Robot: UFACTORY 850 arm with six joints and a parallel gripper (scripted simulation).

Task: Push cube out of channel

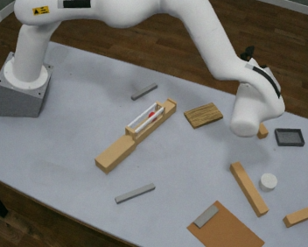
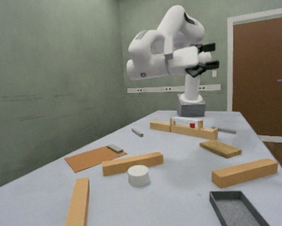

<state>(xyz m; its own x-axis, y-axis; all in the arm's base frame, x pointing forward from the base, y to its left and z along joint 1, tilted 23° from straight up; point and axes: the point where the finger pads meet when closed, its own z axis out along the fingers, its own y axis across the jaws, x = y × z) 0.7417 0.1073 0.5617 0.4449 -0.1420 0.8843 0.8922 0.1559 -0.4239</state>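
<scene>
Here the channel [image 1: 138, 133] lies near the middle of the top view, a long wooden piece whose long axis runs on a diagonal from the lower left toward the upper right of the frame. Its lower-left stretch is a plain wooden ledge; the upper-right half carries a roofed section framed with white rails, ending in a short wooden step at the upper right. The red cube [image 1: 152, 115] sits inside that roofed section, toward its upper-right part, visible between the rails. In the exterior view the channel [image 2: 184, 129] appears mid-frame, running left to right across the table [image 2: 179, 172], with the cube [image 2: 192, 125] showing red near its right portion.

The gripper [image 2: 208, 58] hangs high above the table in the exterior view, upper centre of the frame, its black fingers [image 2: 207, 46] spread fully apart with nothing between them, pointing toward the right of the frame. In the top view only a small black part of it [image 1: 249, 52] shows at the right, behind the arm's wrist, well apart from the channel.

A grey bar [image 1: 143, 91] lies just above the channel in the top view, and another grey bar [image 1: 135, 193] lies below it.
</scene>
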